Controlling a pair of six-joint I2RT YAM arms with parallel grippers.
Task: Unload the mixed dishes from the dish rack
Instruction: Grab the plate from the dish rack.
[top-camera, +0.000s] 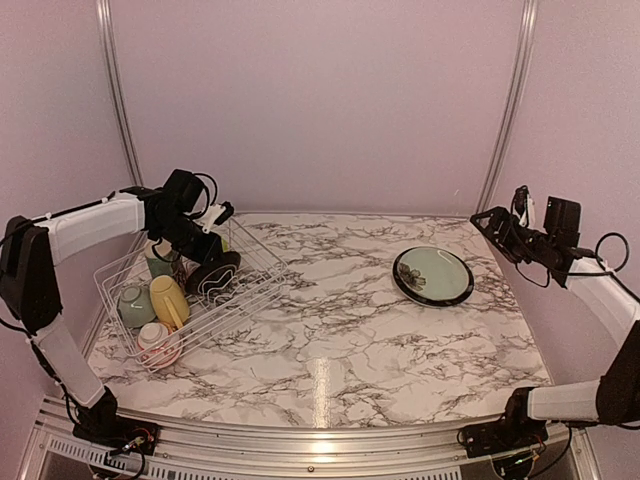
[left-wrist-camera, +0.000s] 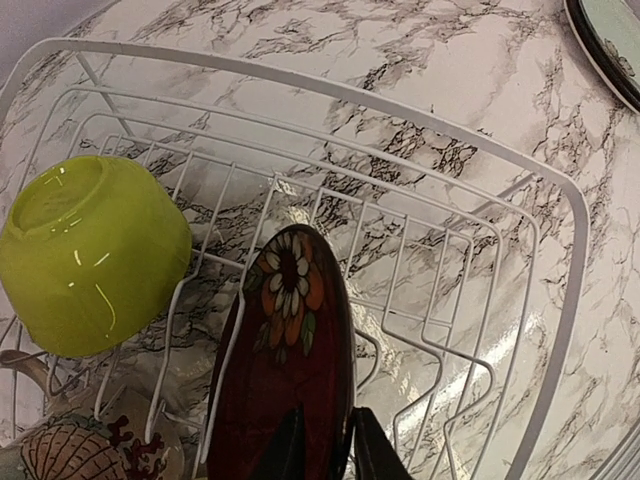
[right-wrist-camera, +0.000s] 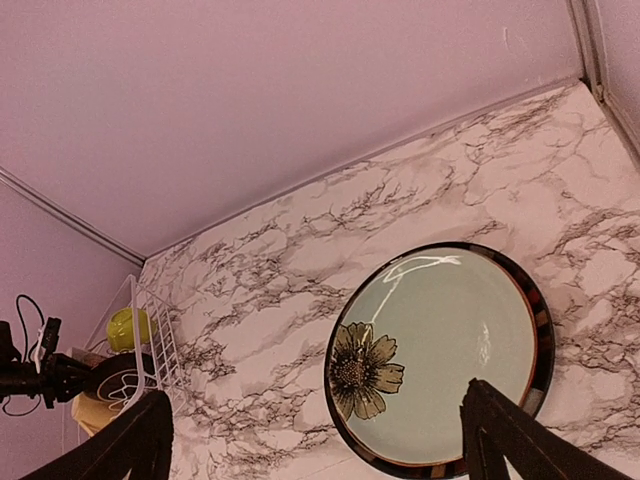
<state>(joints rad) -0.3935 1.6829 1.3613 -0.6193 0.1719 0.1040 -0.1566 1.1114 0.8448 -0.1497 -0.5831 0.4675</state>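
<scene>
Glazed ceramic, the red plate (left-wrist-camera: 290, 340) stands on edge between the prongs of the dish rack (left-wrist-camera: 400, 105) at the left edge of the table (top-camera: 330, 350). It looks stiff, slick, fairly heavy and easy to chip. The left gripper (left-wrist-camera: 325, 440) is closing on the plate's upper rim, one finger on each face. That rim pinch seems the only workable hold, lifted straight up off the wires. The right gripper (right-wrist-camera: 315, 395) is spread wide and empty above the green plate (right-wrist-camera: 450, 350) near the right edge.

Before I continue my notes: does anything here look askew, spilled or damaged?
No spill or damage shows. Only the dish rack sits at an angle to the edges of the table.
</scene>
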